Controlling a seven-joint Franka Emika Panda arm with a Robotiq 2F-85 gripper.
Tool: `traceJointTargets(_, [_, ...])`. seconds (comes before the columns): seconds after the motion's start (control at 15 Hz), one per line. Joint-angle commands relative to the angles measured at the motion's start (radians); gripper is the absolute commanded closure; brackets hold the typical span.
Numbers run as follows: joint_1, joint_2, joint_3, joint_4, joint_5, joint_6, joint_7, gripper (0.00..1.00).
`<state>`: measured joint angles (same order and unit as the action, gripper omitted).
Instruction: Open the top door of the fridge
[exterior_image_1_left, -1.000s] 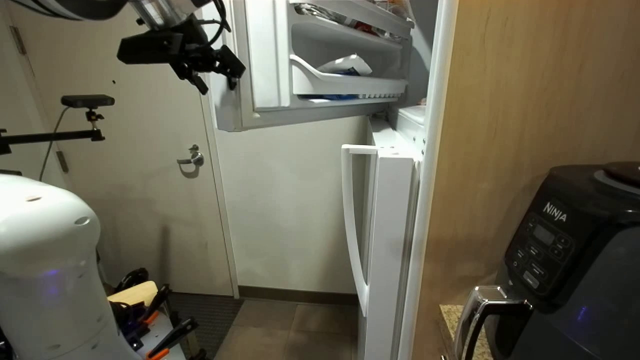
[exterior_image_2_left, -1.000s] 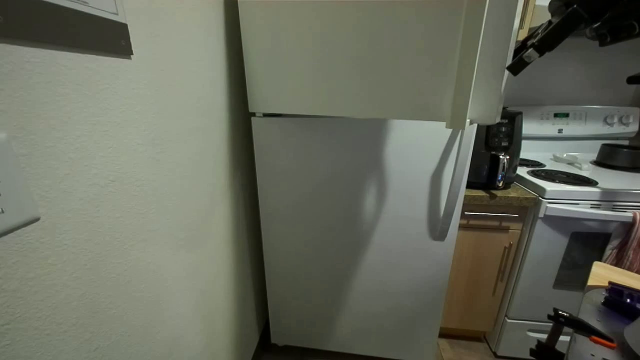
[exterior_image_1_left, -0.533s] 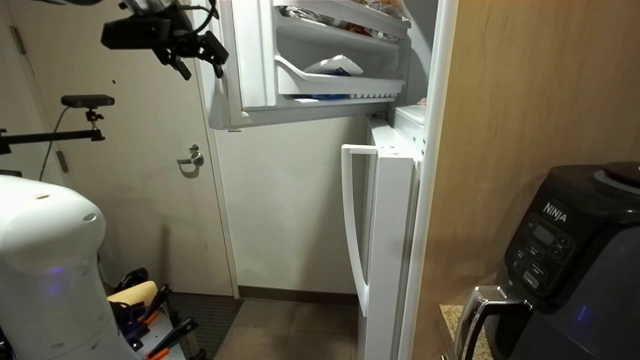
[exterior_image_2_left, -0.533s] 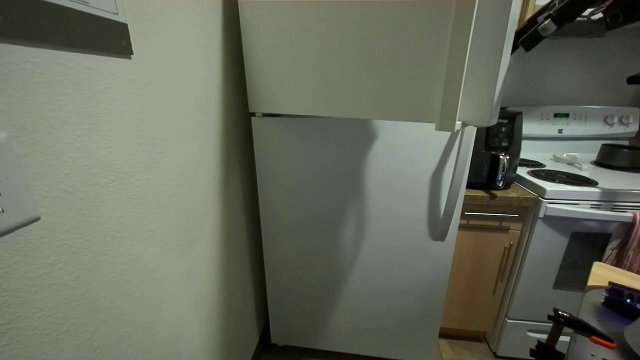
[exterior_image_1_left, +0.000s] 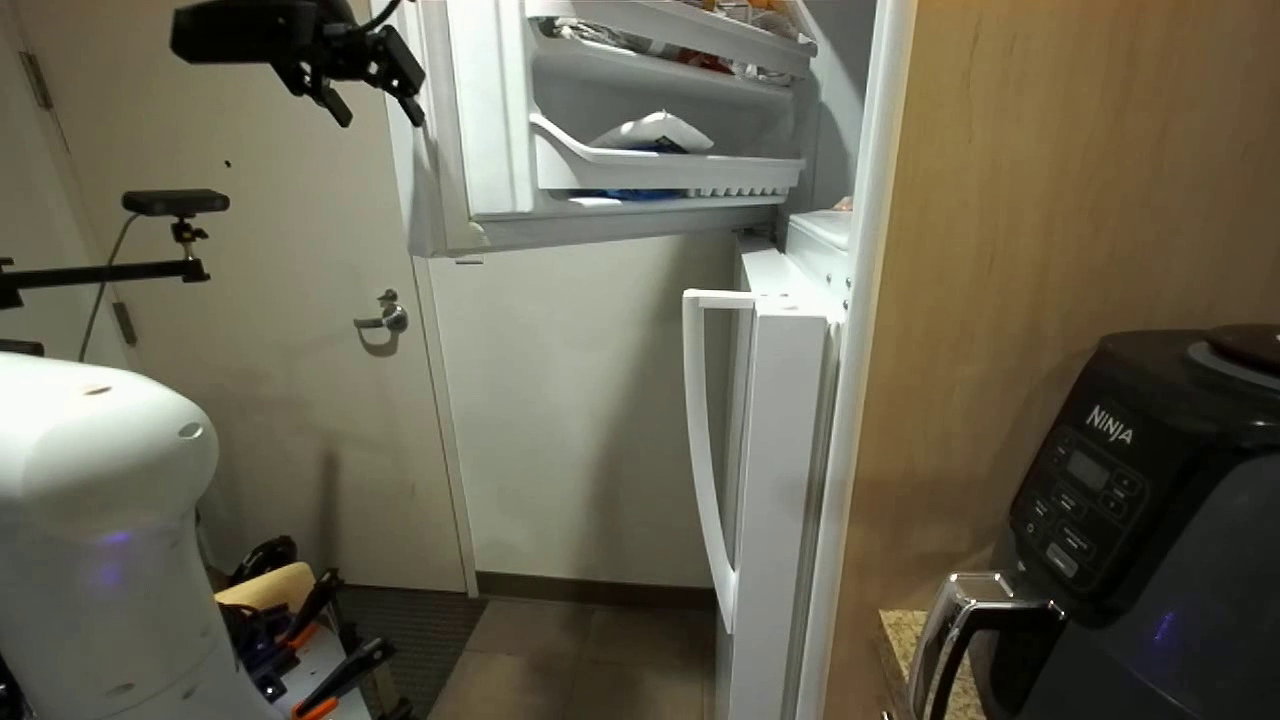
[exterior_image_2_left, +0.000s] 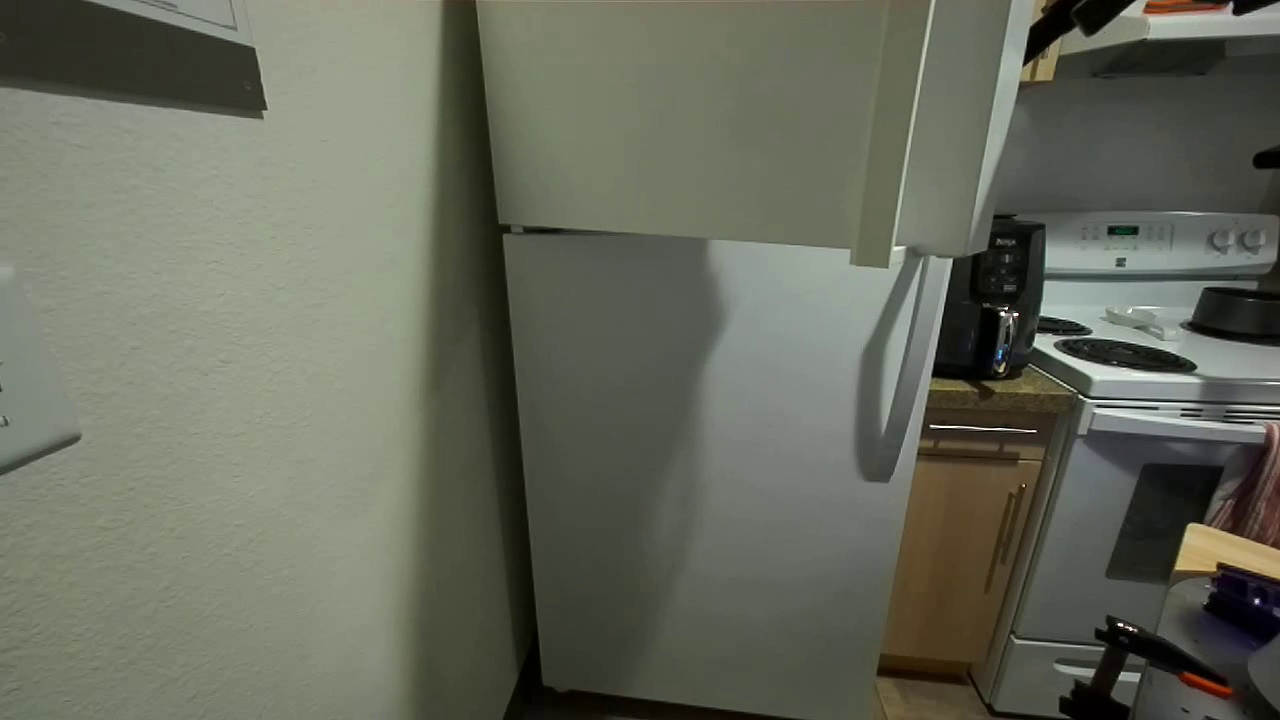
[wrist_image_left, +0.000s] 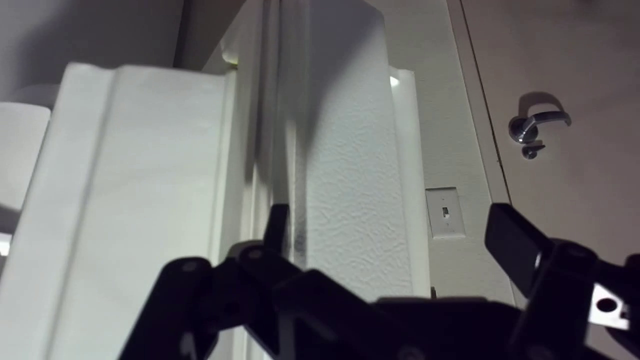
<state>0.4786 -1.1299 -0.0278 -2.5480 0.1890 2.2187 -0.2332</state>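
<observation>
The white top door (exterior_image_1_left: 492, 120) stands open, swung out from the fridge (exterior_image_1_left: 790, 480), with shelf bins on its inner side. Its outer face (exterior_image_2_left: 680, 120) shows in an exterior view, and the fridge's lower door (exterior_image_2_left: 620, 450) is shut. My gripper (exterior_image_1_left: 378, 118) is at the top door's free edge, high up. In the wrist view the gripper (wrist_image_left: 392, 217) has its fingers wide apart. One finger is at the inner, gasket side of the top door (wrist_image_left: 350, 175), and the other is off its front side. Whether the finger touches is unclear. An exterior view shows only part of the gripper (exterior_image_2_left: 1085, 20).
A white room door (exterior_image_1_left: 250, 400) with a lever handle is behind the arm. A wall (exterior_image_2_left: 300, 350) stands beside the fridge's hinge side. A black air fryer (exterior_image_1_left: 1120, 520) sits on a counter by a wood panel (exterior_image_1_left: 1060, 180). A stove (exterior_image_2_left: 1150, 350) stands farther along.
The top door has swung wider open. In one exterior picture its free edge and my gripper moved left, the gripper also up; the gripper stays open at the edge.
</observation>
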Motion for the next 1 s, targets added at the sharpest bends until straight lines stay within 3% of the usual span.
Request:
traceJointTargets(0.0, [0.011, 0.040, 0.013, 0.048, 0.036, -0.012, -0.047, 0.00])
traceJointTargets(0.6, [0.024, 0.071, 0.001, 0.072, 0.024, -0.028, -0.108, 0.00])
traceJointTargets(0.93, [0.037, 0.085, 0.027, 0.072, 0.020, -0.072, -0.154, 0.00])
